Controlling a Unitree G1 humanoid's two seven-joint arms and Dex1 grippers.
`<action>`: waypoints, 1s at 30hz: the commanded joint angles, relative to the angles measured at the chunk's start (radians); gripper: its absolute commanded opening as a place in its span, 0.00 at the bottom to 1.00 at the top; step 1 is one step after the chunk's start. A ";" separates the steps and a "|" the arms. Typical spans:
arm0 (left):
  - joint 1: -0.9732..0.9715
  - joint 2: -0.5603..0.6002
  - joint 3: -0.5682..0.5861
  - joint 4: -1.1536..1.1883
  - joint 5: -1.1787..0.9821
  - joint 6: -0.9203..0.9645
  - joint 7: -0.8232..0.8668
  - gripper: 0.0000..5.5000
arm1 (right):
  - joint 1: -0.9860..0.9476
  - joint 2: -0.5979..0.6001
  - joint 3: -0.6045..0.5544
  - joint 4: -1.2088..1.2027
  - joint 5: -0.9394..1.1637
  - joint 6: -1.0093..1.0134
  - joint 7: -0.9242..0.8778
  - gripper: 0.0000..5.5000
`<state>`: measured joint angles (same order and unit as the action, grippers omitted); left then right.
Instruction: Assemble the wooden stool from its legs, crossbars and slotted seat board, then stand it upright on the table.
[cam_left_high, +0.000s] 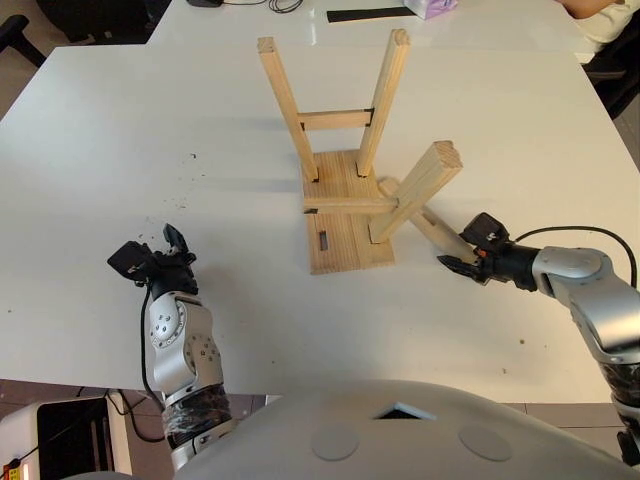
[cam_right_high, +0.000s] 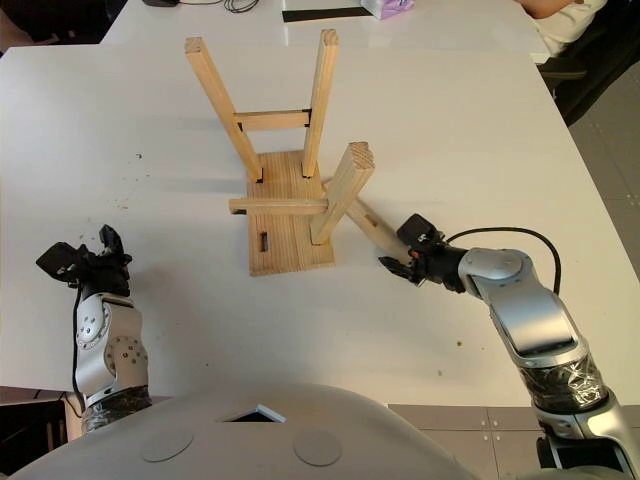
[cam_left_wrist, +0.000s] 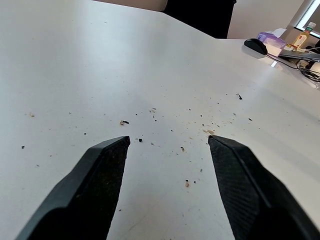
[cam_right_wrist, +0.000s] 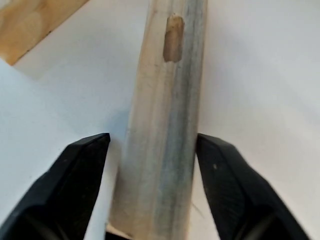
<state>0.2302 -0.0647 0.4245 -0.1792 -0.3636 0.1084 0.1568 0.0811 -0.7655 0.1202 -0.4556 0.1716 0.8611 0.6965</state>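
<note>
Item: wooden stool, partly assembled, lying inverted at the middle of the white table (cam_left_high: 150, 130). Seat board (cam_left_high: 350, 240) flat on the table, one slot (cam_left_high: 325, 240) showing open near its front edge. Two far legs (cam_left_high: 288, 110) stand up from the board's far end, joined by an upper crossbar (cam_left_high: 335, 120). Third leg (cam_left_high: 420, 190) leans tilted at the board's right side, with a lower crossbar (cam_left_high: 345, 204) running level from it across the board. Fourth leg (cam_right_wrist: 165, 100) lies loose on the table just right of the board, a dowel hole in its upper face. Right arm: elbow bent, forearm reaching inward from the right; right gripper (cam_right_wrist: 152, 140) low at that leg's near end, fingers (cam_right_wrist: 80, 170) spread to either side of it, a gap on one side, possibly touching on the other. Left arm: forearm raised from the near-left table edge; left gripper (cam_left_wrist: 169, 142) pointed forward over scattered dark specks (cam_left_wrist: 190, 184), fingers (cam_left_wrist: 102, 170) wide apart, holding nothing. Beyond: purple tissue box (cam_left_high: 432, 8), small bottle (cam_left_wrist: 300, 39), its label too small to read.
</note>
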 joint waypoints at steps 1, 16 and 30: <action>0.005 -0.009 0.000 -0.002 0.010 -0.004 0.016 0.53 | 0.049 -0.027 0.023 0.069 -0.049 -0.060 -0.021 0.46; -0.306 0.218 0.089 0.068 -0.018 0.192 0.098 0.53 | -0.619 0.290 -0.346 0.702 0.060 -0.395 -0.449 0.37; -1.030 0.409 0.034 0.055 -0.367 0.395 -0.235 0.53 | -0.871 0.540 -0.478 0.495 0.631 -0.345 -0.283 0.37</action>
<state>-0.7392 0.3729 0.4151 -0.0874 -0.6140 0.4911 -0.0606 -0.7884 -0.2258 -0.3295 0.0895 0.7413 0.4849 0.4112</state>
